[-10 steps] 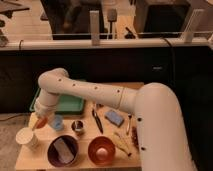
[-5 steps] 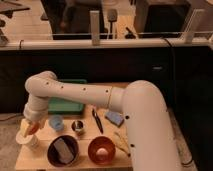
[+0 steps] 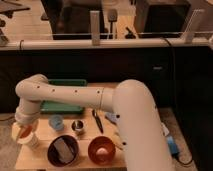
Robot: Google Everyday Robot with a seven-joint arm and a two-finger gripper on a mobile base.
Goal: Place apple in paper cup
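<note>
Gripper [image 3: 23,129] over paper cup [image 3: 31,141] at table [image 3: 35,160] 8 o'clock edge, grip state can't tell; blue cup [image 3: 56,121] at 2 o'clock, dark bowl [image 3: 63,150] at 4.

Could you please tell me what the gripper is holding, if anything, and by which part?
The gripper appears to hold the apple, at the left table edge just above the paper cup. Which part of the apple it grips cannot be told.
</note>
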